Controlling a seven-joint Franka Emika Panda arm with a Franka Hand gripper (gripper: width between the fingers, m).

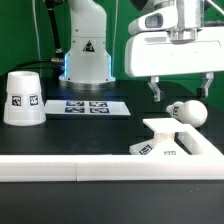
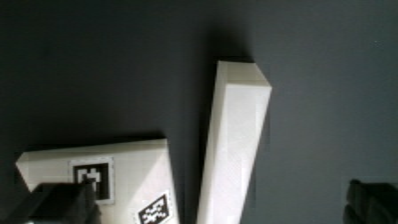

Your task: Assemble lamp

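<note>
The white cone shade (image 1: 22,98) stands on the table at the exterior view's left, a tag on its side. The flat square base (image 1: 165,140) lies at the exterior view's right, with tags on its near edge. The round-headed bulb (image 1: 188,112) lies on its side just behind the base. My gripper (image 1: 179,92) hangs above the bulb and base, open and empty, with its fingers wide apart. In the wrist view the gripper (image 2: 210,205) straddles the tagged base (image 2: 111,170) and a long white rail beside it. The bulb is out of the wrist view.
The marker board (image 1: 88,105) lies flat in the middle, in front of the robot's pedestal (image 1: 86,55). A long white rail (image 1: 100,170) runs along the table's front edge, close to the base.
</note>
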